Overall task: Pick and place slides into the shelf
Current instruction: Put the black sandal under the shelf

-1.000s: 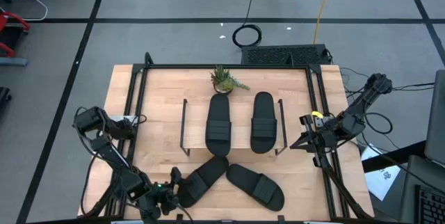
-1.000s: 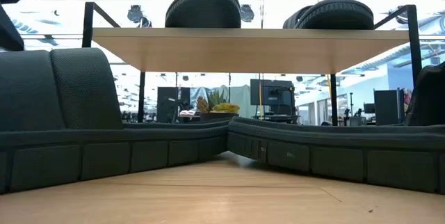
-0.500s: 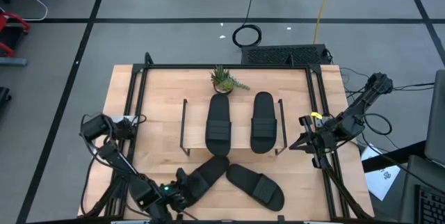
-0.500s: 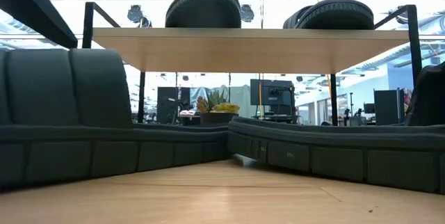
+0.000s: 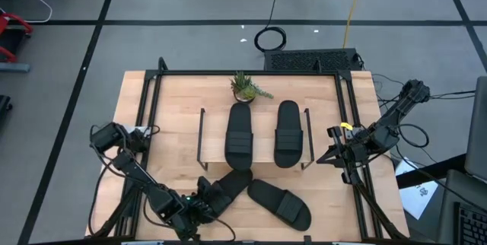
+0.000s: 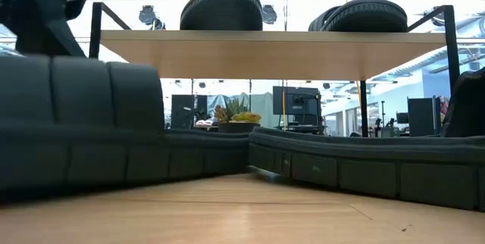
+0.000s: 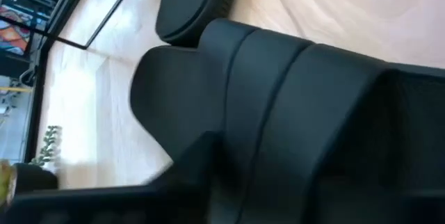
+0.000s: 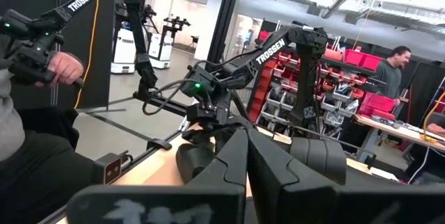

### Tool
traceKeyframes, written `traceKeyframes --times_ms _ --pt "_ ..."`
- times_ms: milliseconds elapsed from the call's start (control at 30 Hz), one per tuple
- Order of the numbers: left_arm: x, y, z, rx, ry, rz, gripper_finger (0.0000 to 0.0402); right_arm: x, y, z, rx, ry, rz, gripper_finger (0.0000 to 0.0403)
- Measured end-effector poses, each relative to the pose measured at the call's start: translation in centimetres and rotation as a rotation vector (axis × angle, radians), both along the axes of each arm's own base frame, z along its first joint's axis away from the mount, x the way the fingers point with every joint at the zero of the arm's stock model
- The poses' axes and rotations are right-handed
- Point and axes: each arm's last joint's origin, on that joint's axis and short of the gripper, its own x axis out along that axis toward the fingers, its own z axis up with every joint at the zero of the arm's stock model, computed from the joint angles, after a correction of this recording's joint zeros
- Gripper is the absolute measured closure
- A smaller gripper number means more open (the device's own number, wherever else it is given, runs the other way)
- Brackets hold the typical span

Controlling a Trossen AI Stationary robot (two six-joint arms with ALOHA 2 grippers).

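Left gripper point(image 5: 199, 208) sits at the strap of the near-left slide point(image 5: 224, 192), grip unclear (two slides already top the shelf point(image 5: 204, 135)), so seat both fingers squarely across the sole edge before lifting; right gripper point(image 5: 335, 154) waits, pressed together.

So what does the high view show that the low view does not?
Only the high view shows both arms: the left pincer at the strap of a front slide, and the right pincer waiting beside the shelf's right end. Only the low view shows the open space under the shelf board, with room equipment behind. Both show two slides on the shelf, two on the table, and the small plant.
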Motion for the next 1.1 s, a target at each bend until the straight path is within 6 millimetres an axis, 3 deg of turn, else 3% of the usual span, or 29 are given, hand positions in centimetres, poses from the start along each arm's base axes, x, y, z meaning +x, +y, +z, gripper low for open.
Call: traceKeyframes --times_ms 67,133,300,500,667,867,1100 --pt "0.0 -0.1 0.1 -0.002 -0.004 0.005 0.0353 0.0 0.0 0.0 -0.006 -0.002 -0.001 0.0403" --pt "0.0 -0.3 0.3 -0.023 -0.013 0.017 0.0383 0.0 0.0 0.0 -0.016 -0.005 -0.002 0.0403" --pt "-0.3 -1.1 1.4 -0.061 -0.05 0.088 0.0394 0.0 0.0 0.0 -0.02 -0.007 -0.001 0.0403" --pt "-0.7 -1.8 4.2 -0.147 -0.043 0.276 0.0398 0.0 0.0 0.0 -0.046 -0.015 -0.002 0.0403" --pt "0.1 -2.5 5.9 -0.241 -0.105 0.332 0.0399 0.0 0.0 0.0 -0.069 -0.023 -0.004 0.0403" --pt "2.7 -1.7 5.6 -0.234 -0.126 0.431 0.04 0.0 0.0 0.0 -0.071 -0.024 -0.004 0.0403" --pt "6.2 -0.9 3.1 -0.082 -0.053 0.555 0.0401 0.0 0.0 0.0 -0.074 -0.025 -0.004 0.0403"
